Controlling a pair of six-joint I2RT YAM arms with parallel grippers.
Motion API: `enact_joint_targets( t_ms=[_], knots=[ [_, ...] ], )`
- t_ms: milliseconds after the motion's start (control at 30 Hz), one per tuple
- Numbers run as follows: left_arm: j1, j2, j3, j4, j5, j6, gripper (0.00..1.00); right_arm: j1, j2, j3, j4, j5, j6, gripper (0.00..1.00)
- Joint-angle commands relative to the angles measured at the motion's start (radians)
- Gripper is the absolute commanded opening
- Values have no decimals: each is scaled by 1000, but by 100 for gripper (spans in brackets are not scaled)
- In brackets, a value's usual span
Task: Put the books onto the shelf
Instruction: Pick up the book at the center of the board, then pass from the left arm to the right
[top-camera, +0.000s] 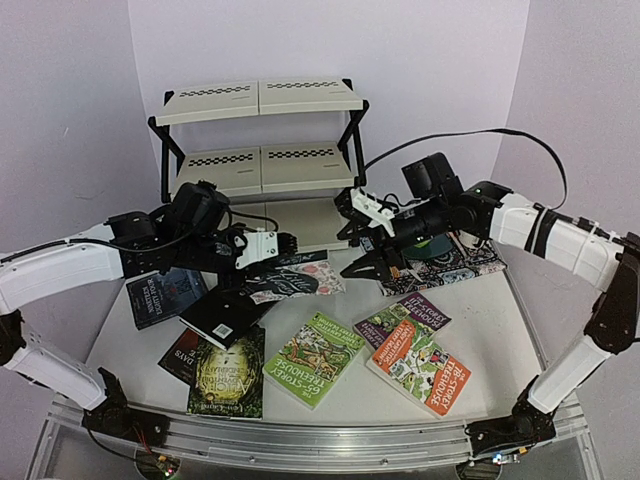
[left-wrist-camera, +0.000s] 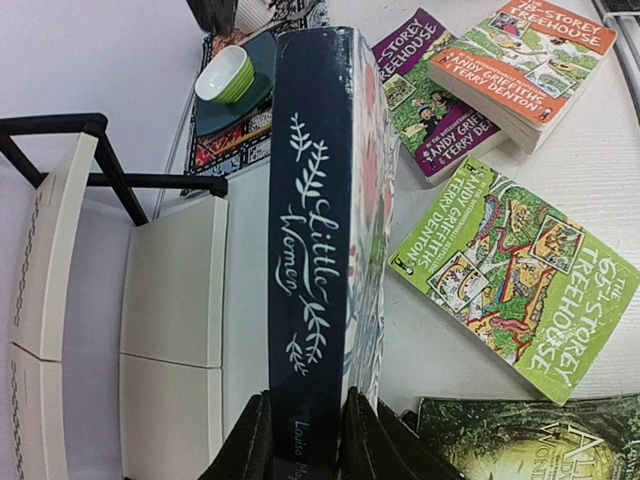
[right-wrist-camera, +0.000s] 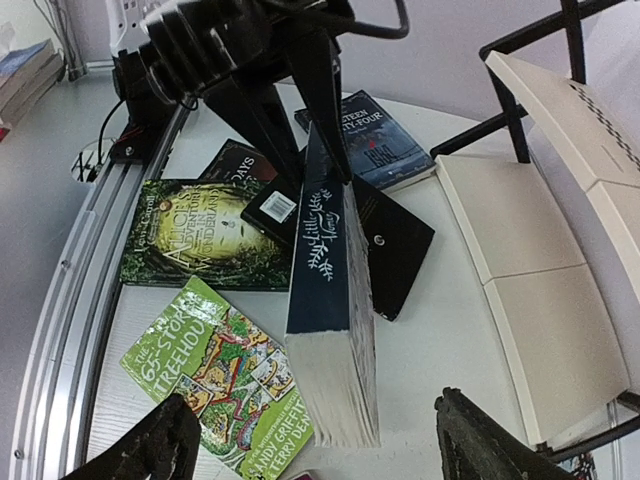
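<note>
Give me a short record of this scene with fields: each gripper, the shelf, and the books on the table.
left gripper: shut on the dark blue Little Women paperback, at one spine end
right gripper: open, pointed at that book, not touching
shelf: cream three-tier rack, no books on visible tiers
on table: bright green paperback, orange paperback, purple paperback, black paperback

**Titles I can read from here**

I read "Little Women" in white along the spine of the dark blue book (left-wrist-camera: 310, 250). The green book (left-wrist-camera: 520, 285) says "65-Storey Treehouse" and "Andy Griffiths & Terry Denton". The orange book (top-camera: 424, 370) reads "78-Storey Treehouse". The purple book (left-wrist-camera: 425, 90) shows "-Storey Treehouse" and the same authors. The green-gold book (right-wrist-camera: 215, 235) reads "Alice's Adventures in Wonderland".
</note>
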Motion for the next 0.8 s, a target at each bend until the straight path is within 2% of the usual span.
enact_joint_targets(
  t_ms=[0,200,300,433,567,600,633,767],
  knots=[
    [-11,-71,10,119,45,61,0,49,34,71,-20,28,-115,81],
    [-17,-65,21,119,33,64,0,92,65,92,-30,49,-132,77],
    [-23,-63,29,119,32,65,0,107,76,92,-30,81,-136,68],
    [-27,-64,33,119,29,67,0,114,83,97,-30,99,-135,44],
    [-29,-72,31,119,28,64,0,119,81,105,-30,131,-137,5],
    [-29,-74,28,119,29,62,2,120,79,107,-29,138,-139,0],
    [-29,-76,25,119,32,58,7,119,79,107,-28,145,-141,0],
    [-29,-85,6,117,74,36,50,119,63,105,-20,162,-155,0]
  ],
)
